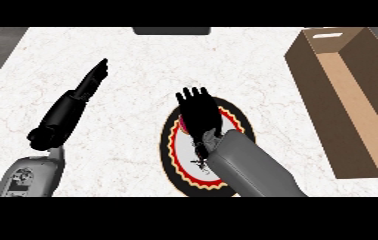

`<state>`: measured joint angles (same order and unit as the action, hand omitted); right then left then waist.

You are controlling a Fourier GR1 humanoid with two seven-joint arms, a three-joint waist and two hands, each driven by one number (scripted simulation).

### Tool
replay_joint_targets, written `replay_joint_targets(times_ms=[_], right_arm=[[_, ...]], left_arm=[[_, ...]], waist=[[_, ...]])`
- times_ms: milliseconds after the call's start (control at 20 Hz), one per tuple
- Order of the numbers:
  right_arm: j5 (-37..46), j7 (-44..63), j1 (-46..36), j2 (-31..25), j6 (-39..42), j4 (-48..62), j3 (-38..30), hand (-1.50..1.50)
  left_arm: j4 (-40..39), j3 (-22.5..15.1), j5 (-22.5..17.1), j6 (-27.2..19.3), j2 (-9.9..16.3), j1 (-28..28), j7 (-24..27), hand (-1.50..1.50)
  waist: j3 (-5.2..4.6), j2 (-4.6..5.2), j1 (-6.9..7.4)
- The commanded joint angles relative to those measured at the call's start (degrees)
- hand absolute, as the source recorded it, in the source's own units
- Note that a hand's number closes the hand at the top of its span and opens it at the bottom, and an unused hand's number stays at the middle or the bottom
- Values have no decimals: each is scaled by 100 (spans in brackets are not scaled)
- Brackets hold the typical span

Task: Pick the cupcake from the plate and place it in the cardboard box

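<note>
1. White marbled worktop (148, 49) fills the head view, with a dark object (171, 30) cut off at its far edge.
2. Near the front edge, a little right of the middle, lies the plate (174, 149), white inside with a red and black scalloped rim.
3. The right hand (199, 111) is over this plate, its fingers pointing toward the far edge of the worktop. They look mostly straight and close together, and I see nothing between them.
4. The cupcake itself is not visible. If it is on the plate, the right hand and forearm cover it, so I cannot tell whether the hand touches it.
5. The cardboard box (314, 64) stands along the right edge of the worktop, open at the top, its long axis running from far to near. It is well apart from the plate.
6. The left hand (88, 84) rests near the left side, fingers straight and together, holding nothing, far from the plate.
7. In my judgement the right hand is the nearer one, and the coming move goes to the right, from plate toward box.
</note>
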<state>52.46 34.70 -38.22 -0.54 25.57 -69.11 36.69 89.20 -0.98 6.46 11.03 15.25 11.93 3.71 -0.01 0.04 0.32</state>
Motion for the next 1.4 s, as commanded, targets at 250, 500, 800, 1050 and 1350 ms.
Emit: replay_joint_targets(times_ms=[250, 500, 800, 1050, 1350], right_arm=[[622, -1255, -32, -10, -687, 428, 163, 150], [925, -1515, -221, 52, -1606, 914, 271, 150], [209, -660, -780, -392, -2195, 1920, -2088, 150], [326, -400, -1989, -566, -2830, 2996, -2758, 150], [918, -542, -2603, -935, -3377, 3371, -2607, 150]], left_arm=[[260, 191, -122, 259, 49, 39, -234, 0], [-326, 179, 95, 134, -122, 204, 91, 0], [129, 146, 45, 244, 9, -105, 56, 0], [121, 16, 27, 260, -158, 170, -110, 0], [51, 178, 100, 241, -37, -50, 69, 0]], waist=[[2, -7, 3], [1, 6, 7], [10, 90, 140], [4, 98, 261], [-1, 36, 123]])
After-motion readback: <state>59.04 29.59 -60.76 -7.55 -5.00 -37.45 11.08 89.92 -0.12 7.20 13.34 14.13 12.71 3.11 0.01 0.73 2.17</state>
